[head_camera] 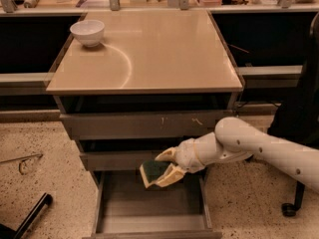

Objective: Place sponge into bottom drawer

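The sponge [152,171], pale yellow with a dark green scrub layer, is held between my gripper's cream fingers [169,175]. My gripper [163,167] is shut on it and hangs just above the back part of the open bottom drawer [149,222], in front of the middle drawer's front. The bottom drawer is pulled out, a shallow grey tray with a bare floor. My white arm [259,148] reaches in from the right.
A white bowl [87,32] stands at the back left of the tan cabinet top [149,54]. The two upper drawers [144,124] are closed. A black chair [299,113] stands at the right. A dark bar [30,217] lies on the speckled floor at the lower left.
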`<state>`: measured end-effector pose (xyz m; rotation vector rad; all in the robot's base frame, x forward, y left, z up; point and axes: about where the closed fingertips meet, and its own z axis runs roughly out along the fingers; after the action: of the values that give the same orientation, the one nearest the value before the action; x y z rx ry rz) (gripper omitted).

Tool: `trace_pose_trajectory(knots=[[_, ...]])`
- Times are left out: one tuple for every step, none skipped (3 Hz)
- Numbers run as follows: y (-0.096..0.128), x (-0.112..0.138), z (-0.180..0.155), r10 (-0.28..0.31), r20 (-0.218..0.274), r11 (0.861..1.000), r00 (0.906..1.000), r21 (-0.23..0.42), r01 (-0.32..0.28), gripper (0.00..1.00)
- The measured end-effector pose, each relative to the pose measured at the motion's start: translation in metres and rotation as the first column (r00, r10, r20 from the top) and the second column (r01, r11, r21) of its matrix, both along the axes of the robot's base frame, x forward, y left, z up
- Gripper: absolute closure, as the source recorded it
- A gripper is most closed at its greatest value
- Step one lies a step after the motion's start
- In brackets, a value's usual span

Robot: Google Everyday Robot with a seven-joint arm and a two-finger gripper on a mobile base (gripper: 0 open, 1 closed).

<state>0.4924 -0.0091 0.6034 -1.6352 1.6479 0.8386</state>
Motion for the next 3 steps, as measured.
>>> trace_pose_trajectory(knots=[[0.011,0.005,-0.074,-0.032,-0.04,0.999,0.9987,0.023,0.033,1.0],[0.025,0.005,-0.133,-0.043,-0.098,0.995,0.9942,0.089,0.052,1.0],[0.025,0.005,-0.133,-0.043,-0.098,0.995,0.9942,0.089,0.052,1.0]])
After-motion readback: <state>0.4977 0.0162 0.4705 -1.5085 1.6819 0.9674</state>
